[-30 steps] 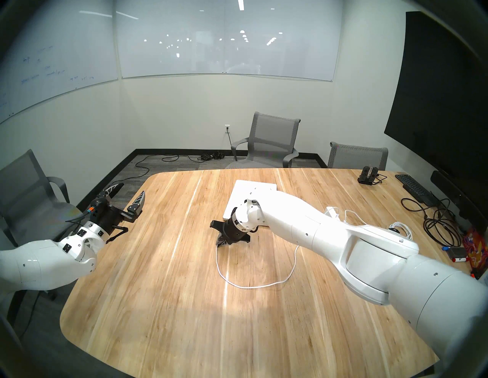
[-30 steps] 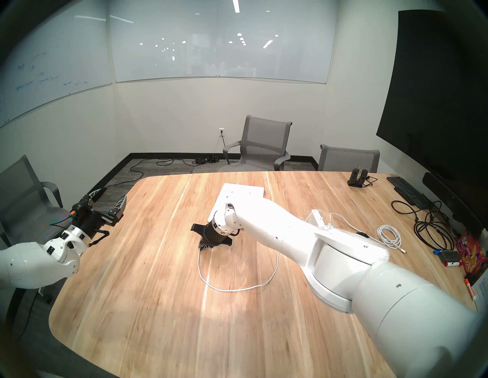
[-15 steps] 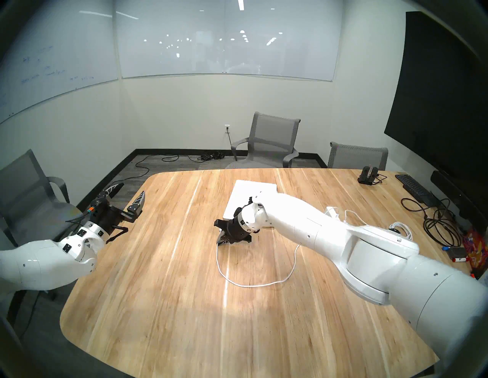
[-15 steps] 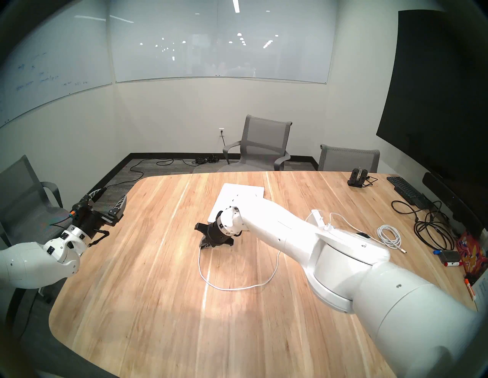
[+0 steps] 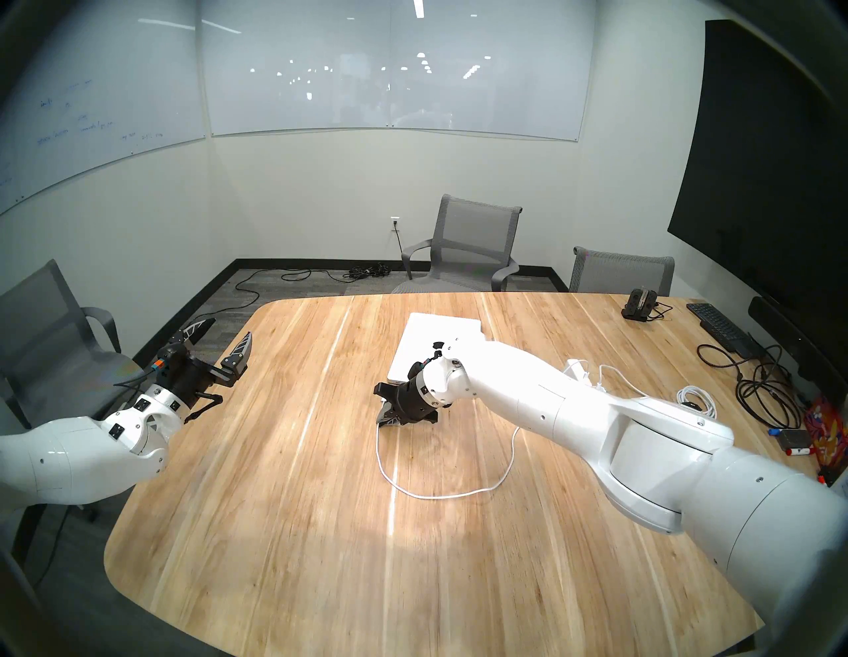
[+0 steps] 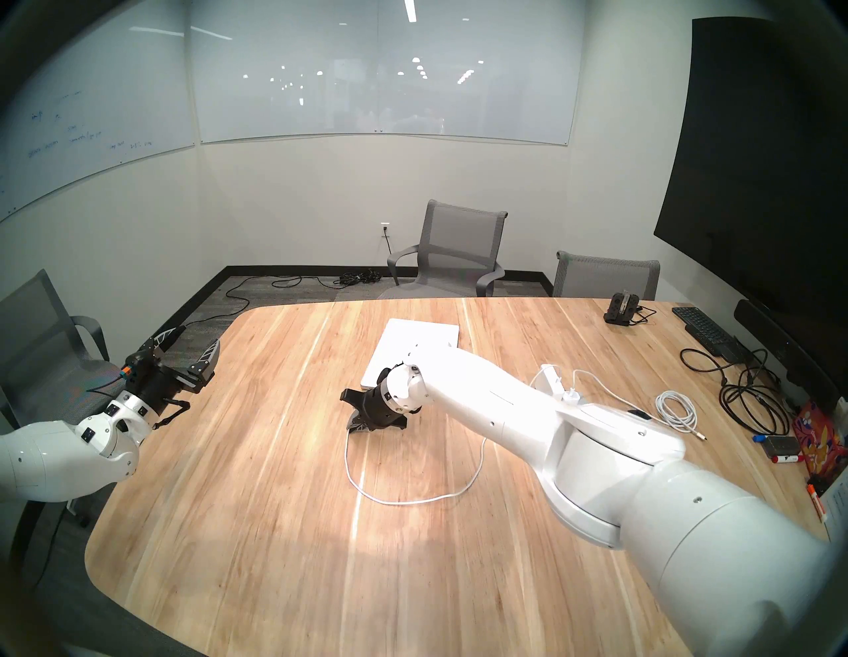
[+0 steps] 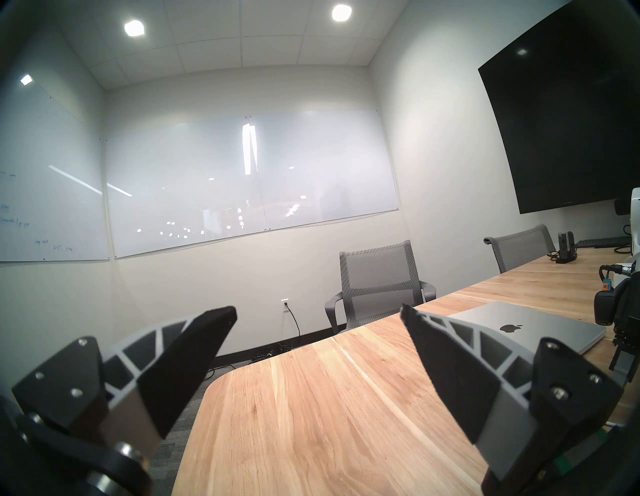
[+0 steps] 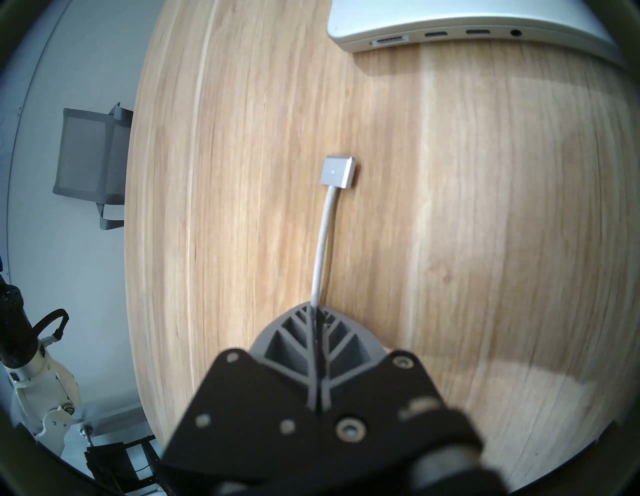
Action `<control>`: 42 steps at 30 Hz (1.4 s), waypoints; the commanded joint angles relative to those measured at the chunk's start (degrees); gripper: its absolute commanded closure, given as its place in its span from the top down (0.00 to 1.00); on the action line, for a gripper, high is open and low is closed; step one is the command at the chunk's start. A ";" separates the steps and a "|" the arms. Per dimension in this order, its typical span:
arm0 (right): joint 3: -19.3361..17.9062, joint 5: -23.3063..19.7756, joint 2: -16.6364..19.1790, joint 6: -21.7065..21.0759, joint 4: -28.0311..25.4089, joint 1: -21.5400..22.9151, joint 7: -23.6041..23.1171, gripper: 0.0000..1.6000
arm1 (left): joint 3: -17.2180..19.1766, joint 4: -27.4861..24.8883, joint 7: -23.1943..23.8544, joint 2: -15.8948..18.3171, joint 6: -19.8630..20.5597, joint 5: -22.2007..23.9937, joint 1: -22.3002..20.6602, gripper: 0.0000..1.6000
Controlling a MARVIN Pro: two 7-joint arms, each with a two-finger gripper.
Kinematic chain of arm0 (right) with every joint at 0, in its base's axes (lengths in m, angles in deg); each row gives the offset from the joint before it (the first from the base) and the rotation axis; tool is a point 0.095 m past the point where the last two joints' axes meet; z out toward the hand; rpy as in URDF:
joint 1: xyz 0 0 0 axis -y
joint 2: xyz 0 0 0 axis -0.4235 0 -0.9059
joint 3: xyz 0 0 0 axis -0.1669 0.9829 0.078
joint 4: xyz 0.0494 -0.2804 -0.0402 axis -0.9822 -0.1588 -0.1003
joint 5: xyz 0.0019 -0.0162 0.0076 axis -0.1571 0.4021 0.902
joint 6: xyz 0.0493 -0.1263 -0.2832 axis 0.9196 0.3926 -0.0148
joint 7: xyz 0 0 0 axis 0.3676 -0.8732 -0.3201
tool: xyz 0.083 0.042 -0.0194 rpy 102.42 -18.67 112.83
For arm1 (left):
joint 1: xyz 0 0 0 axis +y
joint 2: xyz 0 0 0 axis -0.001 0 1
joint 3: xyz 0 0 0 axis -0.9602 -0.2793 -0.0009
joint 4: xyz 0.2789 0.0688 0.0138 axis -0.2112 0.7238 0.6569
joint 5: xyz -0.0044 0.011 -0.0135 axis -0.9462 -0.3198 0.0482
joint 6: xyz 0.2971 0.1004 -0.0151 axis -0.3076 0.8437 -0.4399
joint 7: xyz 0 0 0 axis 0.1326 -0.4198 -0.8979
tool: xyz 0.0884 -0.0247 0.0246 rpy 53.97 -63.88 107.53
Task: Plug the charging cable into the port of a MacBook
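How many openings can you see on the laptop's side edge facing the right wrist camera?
4, in a row along the MacBook edge: a wider slot nearest the corner, two small oblong slots, then a round jack. Any further along would be out of frame.

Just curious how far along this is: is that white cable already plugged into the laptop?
No: the charging cable tip lies on the table, apart from the MacBook.

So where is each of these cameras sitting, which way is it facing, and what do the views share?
Head pair: high on the robot, looking down over the wooden table; both arms show.
Left wrist: behind the open left hand, facing level across the table to whiteboard and chairs.
Right wrist: behind the shut right hand, looking down at the charging cable it pinches.
Shared: the MacBook appears in every view.
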State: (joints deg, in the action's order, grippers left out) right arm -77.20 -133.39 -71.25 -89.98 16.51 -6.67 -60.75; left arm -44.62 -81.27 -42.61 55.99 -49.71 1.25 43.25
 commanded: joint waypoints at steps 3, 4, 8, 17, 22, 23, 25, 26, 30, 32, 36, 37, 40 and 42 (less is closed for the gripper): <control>-0.77 0.70 3.65 0.62 -2.18 0.03 -1.82 0.00 | 0.77 -0.12 -0.07 0.06 -0.42 -0.09 -0.89 1.00; -0.91 0.74 4.00 0.64 -2.67 -0.01 -1.80 0.00 | 0.77 -0.12 -0.07 0.06 -0.42 -0.09 -0.89 1.00; -1.29 1.38 4.98 1.10 -4.17 -0.13 -2.45 0.00 | 0.77 -0.12 -0.08 0.06 -0.43 -0.09 -0.89 1.00; -1.55 2.05 5.14 1.12 -5.19 -0.25 -2.83 0.00 | 0.78 -0.12 -0.09 0.06 -0.43 -0.10 -0.88 1.00; -1.55 2.22 4.91 0.84 -5.09 -0.22 -2.34 0.00 | 0.78 -0.12 -0.09 0.06 -0.43 -0.10 -0.88 1.00; -1.54 2.32 4.92 0.82 -5.12 -0.22 -2.41 0.00 | 0.78 -0.12 -0.09 0.06 -0.43 -0.10 -0.88 1.00; -1.55 2.28 4.97 0.89 -5.35 -0.18 -2.01 0.00 | 0.78 -0.12 -0.09 0.06 -0.43 -0.10 -0.88 1.00; -1.56 2.27 4.99 0.89 -5.42 -0.16 -1.94 0.00 | 0.78 -0.12 -0.09 0.06 -0.43 -0.10 -0.88 1.00; -1.56 2.24 4.90 1.03 -5.44 -0.09 -1.73 0.00 | 0.78 -0.12 -0.09 0.06 -0.43 -0.10 -0.88 1.00; -1.54 2.26 4.61 1.06 -5.16 0.06 -1.65 0.00 | 0.78 -0.12 -0.08 0.06 -0.43 -0.10 -0.88 1.00; -1.58 2.24 4.38 1.05 -4.95 0.19 -1.43 0.00 | 0.77 -0.12 -0.08 0.06 -0.43 -0.10 -0.88 1.00; -1.61 2.22 4.28 1.07 -4.81 0.23 -1.33 0.00 | 0.77 -0.12 -0.08 0.06 -0.43 -0.10 -0.88 1.00; -1.49 2.46 3.51 0.86 -3.71 0.55 -1.39 0.00 | 0.77 -0.12 -0.08 0.06 -0.43 -0.10 -0.89 1.00; -1.41 2.69 2.88 0.85 -2.85 0.71 -1.64 0.00 | 0.77 -0.12 -0.08 0.06 -0.43 -0.09 -0.89 1.00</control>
State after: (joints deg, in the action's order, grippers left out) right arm -78.34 -130.94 -66.60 -88.86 12.16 -7.53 -61.83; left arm -44.62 -81.27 -42.60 55.99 -49.71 1.25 43.25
